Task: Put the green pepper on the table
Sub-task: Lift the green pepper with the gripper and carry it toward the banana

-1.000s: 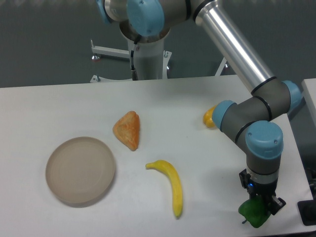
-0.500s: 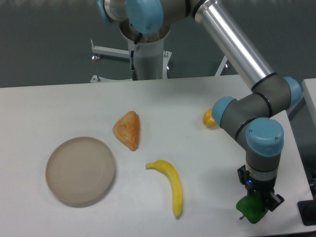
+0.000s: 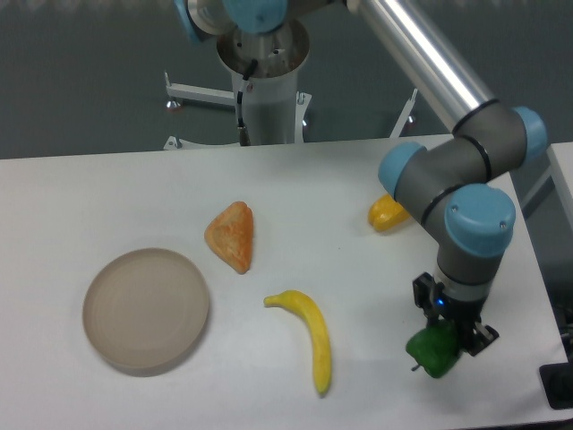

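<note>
The green pepper (image 3: pixel 431 353) is a small glossy dark-green lump with a short stem pointing left. My gripper (image 3: pixel 445 339) points straight down and is shut on the green pepper at the right front of the white table (image 3: pixel 107 188). I cannot tell whether the pepper is above the tabletop or touching it. The fingers are mostly hidden behind the pepper and the wrist.
A yellow banana (image 3: pixel 310 337) lies left of the gripper. An orange triangular pastry (image 3: pixel 232 236) lies at the centre and a round beige plate (image 3: pixel 146 309) at the front left. A small yellow-orange item (image 3: pixel 386 213) sits behind the arm. The table's right edge is close.
The gripper has moved left and away from the front edge, carrying the green pepper with it. The other objects have not moved.
</note>
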